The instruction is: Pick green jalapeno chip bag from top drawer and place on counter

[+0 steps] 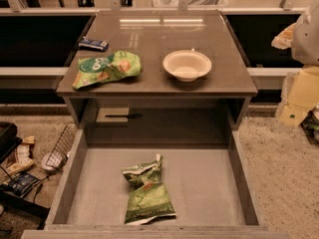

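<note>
The green jalapeno chip bag (148,193) lies crumpled on the pale bottom of the top drawer (70,183), near its front and a little left of centre, with its whitish top edge pointing away. The drawer is pulled fully open below the glossy grey-brown counter (159,34). My gripper is partly in view. Its pale bulky shape (305,34), with part of my arm, shows at the upper right edge, well away from the bag.
On the counter lie a flatter lighter-green bag (107,68) at the left, a small blue packet (93,44) behind it and a white bowl (187,64) right of centre. A beige drawer front (117,116) sits under the counter. A wire basket (62,146) and floor clutter stand left.
</note>
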Tool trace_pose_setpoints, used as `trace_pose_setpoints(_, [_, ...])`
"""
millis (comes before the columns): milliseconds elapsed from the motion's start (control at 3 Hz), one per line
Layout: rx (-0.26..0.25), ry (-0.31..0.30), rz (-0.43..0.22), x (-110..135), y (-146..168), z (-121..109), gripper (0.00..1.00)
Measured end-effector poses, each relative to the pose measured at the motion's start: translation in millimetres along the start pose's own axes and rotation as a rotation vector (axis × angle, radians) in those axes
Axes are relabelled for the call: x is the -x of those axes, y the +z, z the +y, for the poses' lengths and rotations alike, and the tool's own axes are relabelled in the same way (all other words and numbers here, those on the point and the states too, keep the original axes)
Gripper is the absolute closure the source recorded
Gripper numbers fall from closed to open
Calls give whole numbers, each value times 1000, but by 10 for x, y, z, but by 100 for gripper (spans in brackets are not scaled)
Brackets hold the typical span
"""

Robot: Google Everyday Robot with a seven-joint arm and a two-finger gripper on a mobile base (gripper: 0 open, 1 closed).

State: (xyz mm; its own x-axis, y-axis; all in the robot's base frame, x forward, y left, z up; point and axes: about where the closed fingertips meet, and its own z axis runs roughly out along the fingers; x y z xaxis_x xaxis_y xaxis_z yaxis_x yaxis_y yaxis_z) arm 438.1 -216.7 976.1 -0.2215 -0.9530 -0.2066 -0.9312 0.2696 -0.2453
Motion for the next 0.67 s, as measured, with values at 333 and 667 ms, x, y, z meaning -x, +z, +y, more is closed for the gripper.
trace_pose_setpoints(333, [-2, 0, 0, 1, -3, -2, 0])
trace_pose_setpoints(667, [15, -22, -35, 112, 216, 65, 0])
